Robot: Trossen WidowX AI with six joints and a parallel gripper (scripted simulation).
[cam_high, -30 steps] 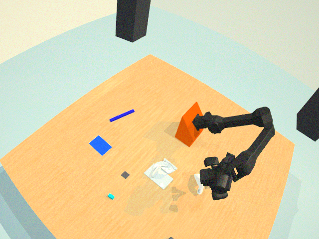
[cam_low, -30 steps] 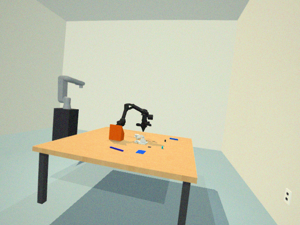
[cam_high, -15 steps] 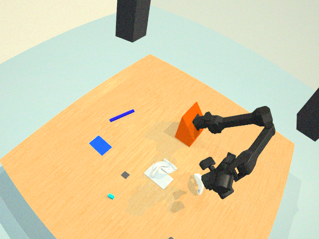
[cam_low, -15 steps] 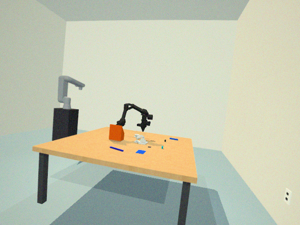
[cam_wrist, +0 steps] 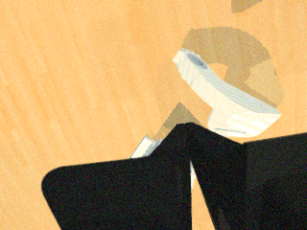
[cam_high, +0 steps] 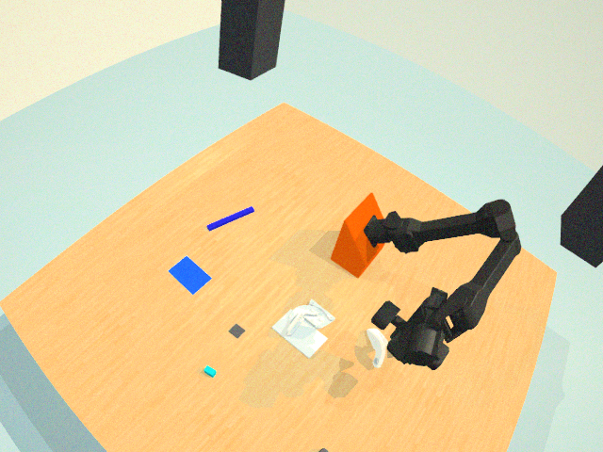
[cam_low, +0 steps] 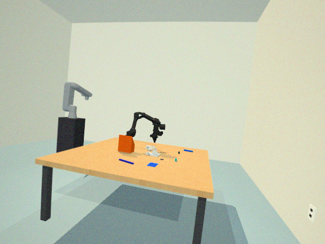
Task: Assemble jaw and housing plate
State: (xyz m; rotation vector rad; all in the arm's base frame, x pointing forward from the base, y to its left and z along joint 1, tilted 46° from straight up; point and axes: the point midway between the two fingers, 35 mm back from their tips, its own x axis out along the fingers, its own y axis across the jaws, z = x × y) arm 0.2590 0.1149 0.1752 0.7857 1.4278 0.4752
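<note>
My gripper point(cam_low: 154, 142) point(cam_wrist: 185, 130) is shut with nothing between its fingers, pointing down above the table; its tips are hidden in the top view. A loose white curved jaw point(cam_high: 378, 347) point(cam_wrist: 230, 103) lies on the table close to the gripper, just beyond the fingertips in the wrist view. The white base point(cam_high: 309, 342) lies left of it in the top view, with a curved white jaw point(cam_high: 293, 322) on it. Pins and gear teeth are too small to tell there. Another pale part point(cam_wrist: 144, 147) is mostly hidden behind the fingers; I cannot tell whether it is the housing plate.
An orange wedge block point(cam_high: 358, 243) point(cam_low: 126, 144) stands beside the arm base. A dark blue bar point(cam_high: 230, 218) point(cam_low: 126, 161), a blue sheet point(cam_high: 189, 275) point(cam_low: 152, 164), a dark tile point(cam_high: 236, 330) and a cyan block point(cam_high: 209, 371) point(cam_low: 175, 159) lie farther off.
</note>
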